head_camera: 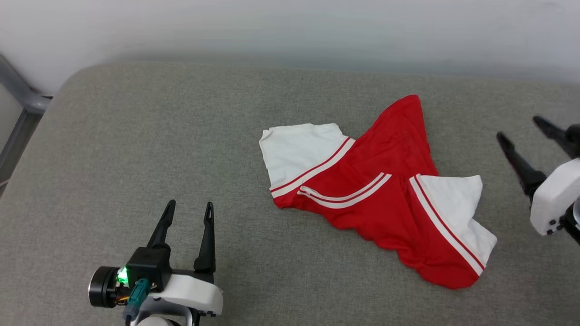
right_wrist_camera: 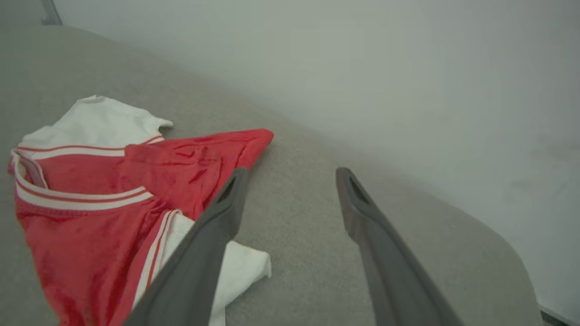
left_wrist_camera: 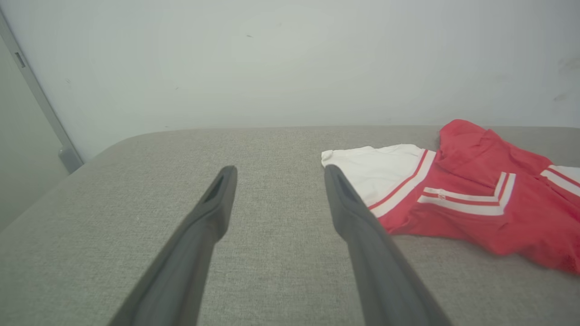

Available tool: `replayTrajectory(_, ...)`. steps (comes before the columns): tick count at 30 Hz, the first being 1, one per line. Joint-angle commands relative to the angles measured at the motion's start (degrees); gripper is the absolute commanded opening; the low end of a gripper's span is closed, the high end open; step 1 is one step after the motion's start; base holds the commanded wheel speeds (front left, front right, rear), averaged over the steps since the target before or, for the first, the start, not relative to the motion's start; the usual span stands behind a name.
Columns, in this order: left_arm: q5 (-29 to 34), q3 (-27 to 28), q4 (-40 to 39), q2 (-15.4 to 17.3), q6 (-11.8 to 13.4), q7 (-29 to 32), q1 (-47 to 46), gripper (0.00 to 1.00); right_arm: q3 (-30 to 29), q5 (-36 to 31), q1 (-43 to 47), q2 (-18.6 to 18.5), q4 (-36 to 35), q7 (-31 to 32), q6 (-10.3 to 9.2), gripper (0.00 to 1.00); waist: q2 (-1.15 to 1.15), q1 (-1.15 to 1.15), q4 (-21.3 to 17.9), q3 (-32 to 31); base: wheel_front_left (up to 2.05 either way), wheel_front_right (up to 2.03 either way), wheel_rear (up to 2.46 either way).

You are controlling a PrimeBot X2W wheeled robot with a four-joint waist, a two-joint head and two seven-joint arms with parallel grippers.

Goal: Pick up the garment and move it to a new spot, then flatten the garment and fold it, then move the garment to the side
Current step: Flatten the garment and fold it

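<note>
While both arms sit low over the grey padded surface (head_camera: 136, 136), neither one touches the cloth. Closest to me, the left gripper (head_camera: 190, 203) is at the lower left. Its two dark fingers point away toward the wall and are spread well apart with nothing between them, and a small green light glows on its body. The right gripper (head_camera: 519, 127) comes in from the right edge, tilted up and to the left. Its fingers are also parted wide and empty, and its tips are near the shirt's right sleeve, with a strip of grey showing between them in the head view.

The garment (head_camera: 376, 190) lies rumpled just right of the middle of the surface, well apart from the left gripper. Its red body is bunched and creased. One white sleeve is spread flat toward the left and the other is folded over itself toward the right. Red-and-white striped trim runs along both sleeve seams and curves across the collar. One red corner pokes out toward the far edge.

A broad bare stretch of padding lies to the left of the shirt and ahead of the left fingers. A narrower band runs behind the shirt. The surface rounds off at its far left corner beside a grey metal frame (head_camera: 22, 104), and its far edge meets a pale wall (head_camera: 290, 27).
</note>
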Motion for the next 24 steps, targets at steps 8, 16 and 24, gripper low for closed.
replayTrajectory(8, -0.3, -0.8, -1.2, -0.4, 0.0, -0.2, -3.6, 1.0, 12.9, 12.4, -7.1, -9.3, 1.0, 22.2, -0.06, 1.0, 0.0, -0.01, 2.8, 6.6, 0.0, 0.0, 0.0)
replayTrajectory(16, -0.6, -1.7, -1.8, -0.6, 0.2, -0.2, -6.2, 1.0, 19.5, 15.9, -11.9, -9.3, 6.1, 31.6, -0.06, 1.0, 0.0, -0.01, 4.8, 11.5, 0.0, 0.0, 0.0)
replayTrajectory(24, -1.4, -2.6, -1.0, -0.6, 1.0, -0.2, -7.1, 1.0, 27.8, 17.8, -9.5, -7.3, 13.7, 33.4, 0.04, 1.0, 0.0, -0.01, 5.7, 12.5, 0.0, 0.0, 0.0)
